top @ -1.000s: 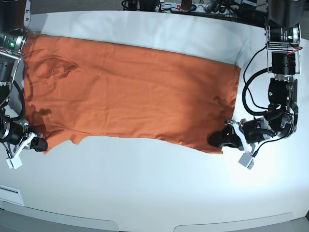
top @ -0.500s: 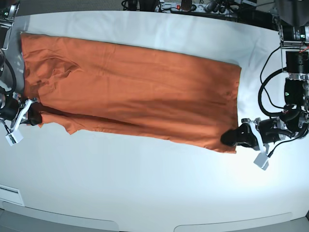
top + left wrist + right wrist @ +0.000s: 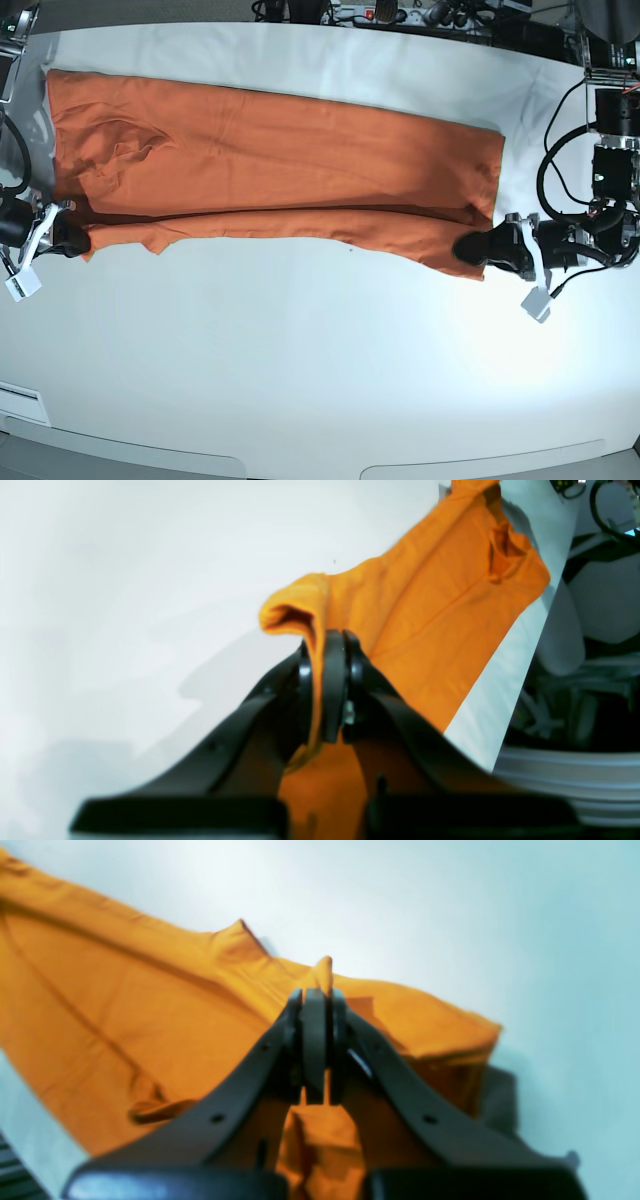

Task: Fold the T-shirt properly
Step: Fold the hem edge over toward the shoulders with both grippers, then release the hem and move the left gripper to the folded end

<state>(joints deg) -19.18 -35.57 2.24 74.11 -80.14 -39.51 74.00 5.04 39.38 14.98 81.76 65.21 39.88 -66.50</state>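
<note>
White table (image 3: 320,370), orange T-shirt (image 3: 270,160) on it, cables (image 3: 400,14) behind

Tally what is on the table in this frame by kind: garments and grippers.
Plain orange short-sleeved T-shirt: 1
Black grippers, left gripper and right gripper, each shut on the shirt's near edge: 2
Total: 3

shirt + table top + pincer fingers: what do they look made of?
T-shirt: thin soft orange knit, matte; it creases and folds limply.
Table: smooth white surface, faintly glossy under the lamp glare; laminate or a cover, can't tell.
Left pincer fingers: black, semi-gloss, probably moulded plastic.
</note>
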